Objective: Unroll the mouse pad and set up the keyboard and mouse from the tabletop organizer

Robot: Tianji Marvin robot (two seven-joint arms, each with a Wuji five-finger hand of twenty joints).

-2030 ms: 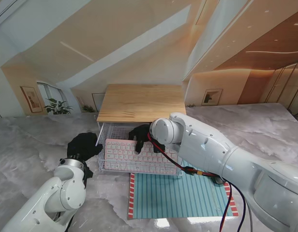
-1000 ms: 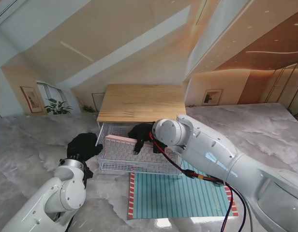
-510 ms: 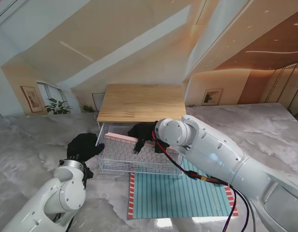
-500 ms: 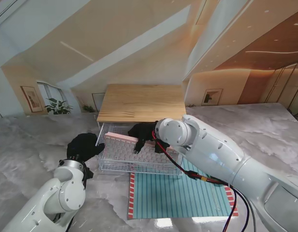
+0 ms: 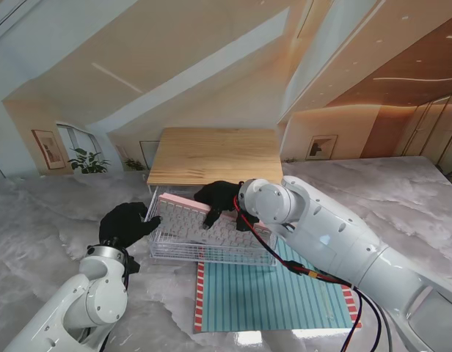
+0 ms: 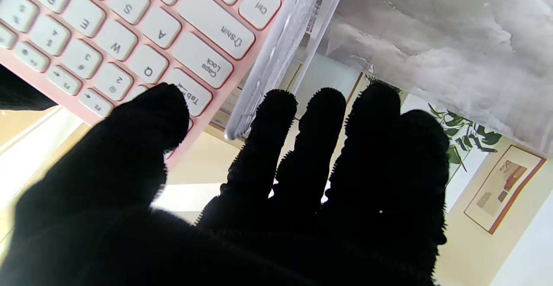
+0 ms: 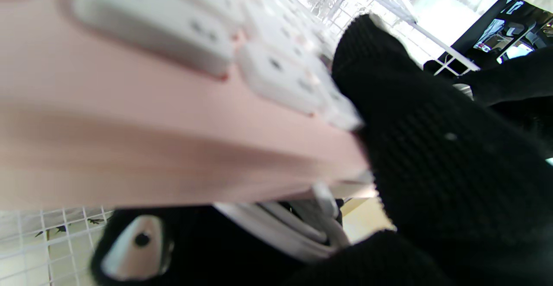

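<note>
Keyboard (image 5: 197, 220), pink with white keys, sits tilted at the centre of the stand's frame, lifted over the wire organizer (image 5: 211, 253) with the right hand (image 5: 220, 199) clamped on its far edge. The left hand (image 5: 125, 224), fingers spread and holding nothing, waits at its left end. The striped mouse pad (image 5: 274, 297) lies unrolled at lower centre; the keyboard likely needs carrying there next.

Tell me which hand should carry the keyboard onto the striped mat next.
The right hand: it already grips the pink keyboard at its far edge, tilted up over the wire basket. The left hand is open at the keyboard's left end and could steady it. The mat lies nearer to me.
</note>
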